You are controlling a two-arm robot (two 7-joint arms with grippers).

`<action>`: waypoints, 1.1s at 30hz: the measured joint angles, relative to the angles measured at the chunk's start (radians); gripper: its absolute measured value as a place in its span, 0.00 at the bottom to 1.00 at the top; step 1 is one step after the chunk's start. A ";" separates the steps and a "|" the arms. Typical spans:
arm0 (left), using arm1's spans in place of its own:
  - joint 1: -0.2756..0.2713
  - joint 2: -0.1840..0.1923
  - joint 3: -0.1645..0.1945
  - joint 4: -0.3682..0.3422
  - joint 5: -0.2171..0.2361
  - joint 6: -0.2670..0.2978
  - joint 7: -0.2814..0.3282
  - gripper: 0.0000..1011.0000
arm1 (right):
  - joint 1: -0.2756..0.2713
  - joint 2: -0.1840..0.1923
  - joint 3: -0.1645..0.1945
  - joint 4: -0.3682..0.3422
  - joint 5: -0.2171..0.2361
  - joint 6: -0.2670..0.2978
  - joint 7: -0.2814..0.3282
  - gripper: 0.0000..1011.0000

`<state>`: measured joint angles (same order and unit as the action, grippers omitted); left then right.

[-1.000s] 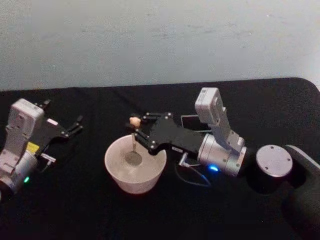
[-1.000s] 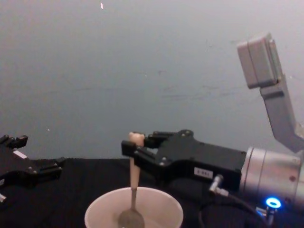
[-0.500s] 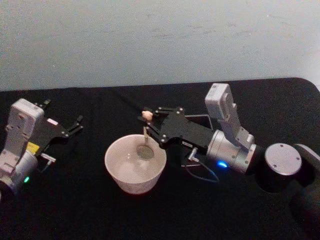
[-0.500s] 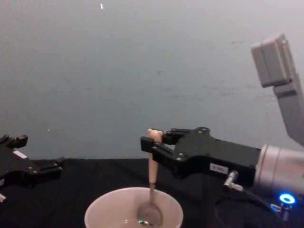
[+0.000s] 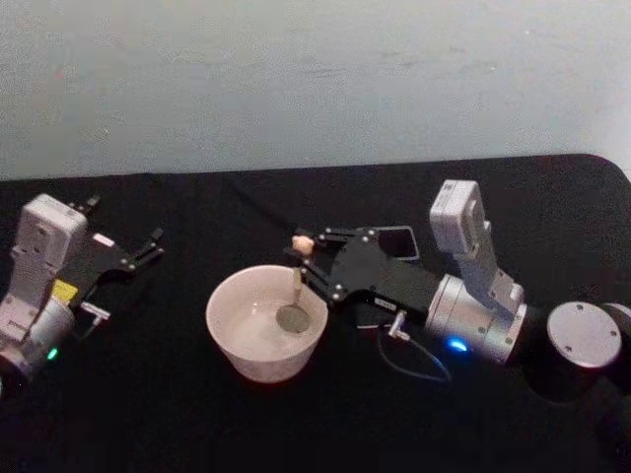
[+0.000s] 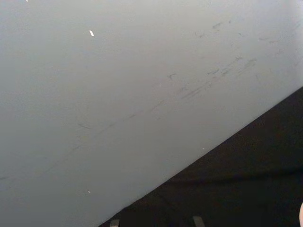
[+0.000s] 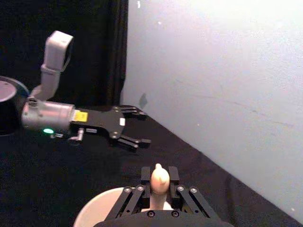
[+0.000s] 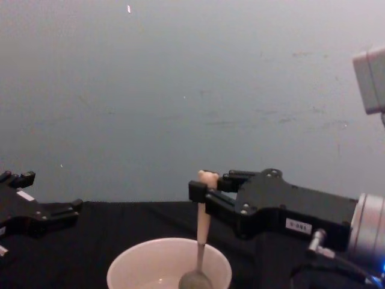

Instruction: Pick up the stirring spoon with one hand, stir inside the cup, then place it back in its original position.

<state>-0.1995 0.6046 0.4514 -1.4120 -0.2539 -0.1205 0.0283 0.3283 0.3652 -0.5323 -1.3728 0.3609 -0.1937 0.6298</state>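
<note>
A black table (image 5: 197, 414) lies under the stirring spoon (image 5: 297, 284) and all around it. Behind the spoon stands a pale grey wall (image 5: 296, 79). It has thin dark scratches (image 8: 228, 124), and a tiny white spot (image 8: 129, 8) high above the spoon.

**Everything placed around the cup**

We see the cup (image 5: 266, 323) on the table (image 5: 197, 424). The spoon (image 5: 296, 291) stands in the cup, toward its right side. The right gripper (image 5: 306, 251), reaching in from the cup's right, holds the spoon's top. The holder (image 5: 406, 241) sits behind and right of the cup. The left gripper (image 5: 126, 229) lies well to the cup's left.
</note>
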 joint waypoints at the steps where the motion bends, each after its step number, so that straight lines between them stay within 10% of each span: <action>1: 0.000 0.000 0.000 0.000 0.000 0.000 0.000 0.99 | 0.000 0.000 0.000 0.000 0.000 0.000 0.000 0.21; 13: 0.000 0.000 0.000 0.000 0.000 0.000 0.000 0.99 | -0.014 -0.001 -0.046 -0.036 0.018 0.012 0.041 0.21; 33: 0.000 0.000 0.000 0.000 0.000 0.000 0.000 0.99 | 0.098 -0.087 -0.054 0.120 -0.023 -0.026 -0.001 0.21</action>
<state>-0.1996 0.6047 0.4514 -1.4120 -0.2539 -0.1205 0.0282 0.4262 0.2779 -0.5863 -1.2526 0.3375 -0.2194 0.6287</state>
